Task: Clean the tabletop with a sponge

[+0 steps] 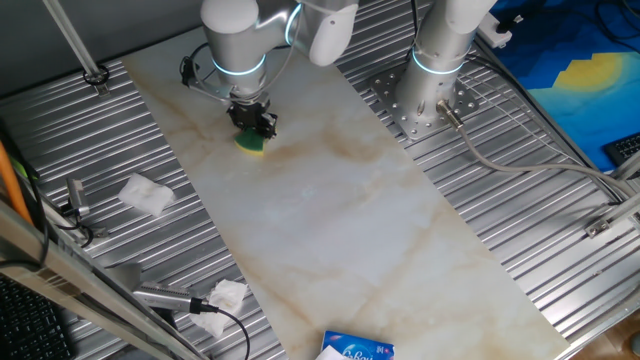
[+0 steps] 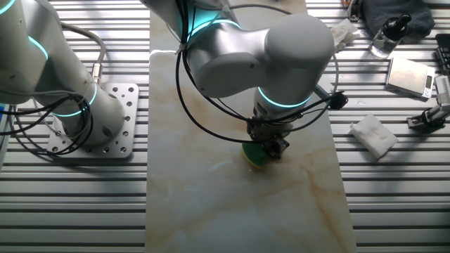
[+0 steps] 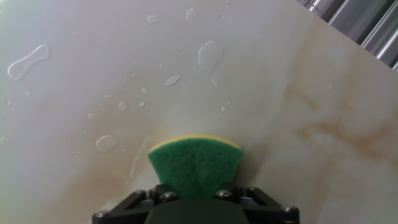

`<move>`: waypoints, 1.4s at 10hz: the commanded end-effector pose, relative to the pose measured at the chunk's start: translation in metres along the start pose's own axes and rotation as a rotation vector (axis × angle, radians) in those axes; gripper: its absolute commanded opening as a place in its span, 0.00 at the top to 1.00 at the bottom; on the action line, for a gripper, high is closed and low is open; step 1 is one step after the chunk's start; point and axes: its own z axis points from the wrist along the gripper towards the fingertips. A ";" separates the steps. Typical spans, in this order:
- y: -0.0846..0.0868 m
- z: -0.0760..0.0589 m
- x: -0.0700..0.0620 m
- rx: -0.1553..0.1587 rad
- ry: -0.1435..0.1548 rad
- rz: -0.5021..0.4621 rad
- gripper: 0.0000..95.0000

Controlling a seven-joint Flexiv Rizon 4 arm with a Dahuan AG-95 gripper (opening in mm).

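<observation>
We see the ribbed grey table (image 1: 520,240) carrying the tabletop (image 1: 340,230), a long pale marble-look slab running diagonally across it. The arm (image 2: 260,49) bends over the slab's far end in one fixed view, its end effector (image 1: 253,128) pointing straight down. A second arm's base (image 1: 430,70) is bolted just beside the slab. In the hand view, we find the end effector (image 3: 196,196) closed tight on the sponge (image 3: 194,163), squeezing it so the green layer bows towards the camera with a thin yellow edge behind. The sponge (image 2: 254,154) is pressed onto the slab, about midway across its width in the other fixed view. Water drops (image 3: 210,55) lie scattered on the slab ahead of it. Two tissues (image 1: 148,194) rest on the ribbed metal, well apart from the sponge.
</observation>
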 end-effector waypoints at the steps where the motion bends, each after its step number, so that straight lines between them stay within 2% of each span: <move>1: 0.000 0.000 0.000 0.004 0.002 -0.001 0.60; 14: 0.000 0.001 -0.010 0.010 0.001 0.020 0.60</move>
